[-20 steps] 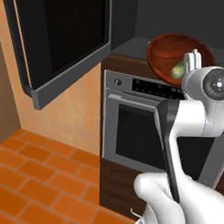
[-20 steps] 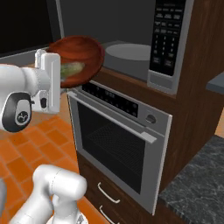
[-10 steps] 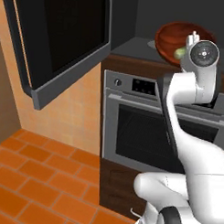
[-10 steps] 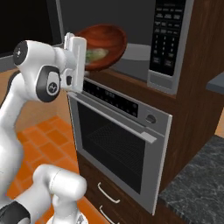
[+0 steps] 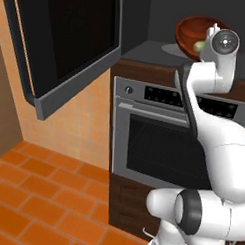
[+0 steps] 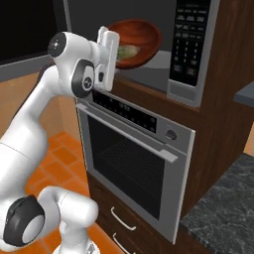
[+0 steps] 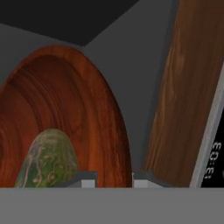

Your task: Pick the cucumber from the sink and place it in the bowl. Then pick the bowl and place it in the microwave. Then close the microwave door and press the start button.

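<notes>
Reddish-brown bowl (image 6: 136, 39) tilted steeply, gripper (image 6: 113, 52) clamped on its rim, cucumber (image 7: 47, 159) lengthwise inside microwave (image 6: 163, 59)

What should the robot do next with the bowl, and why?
Probably ease the bowl down onto the microwave floor. The pincer grips its rim, the cucumber sits inside, and the bowl hangs tilted in the cavity opening.
</notes>
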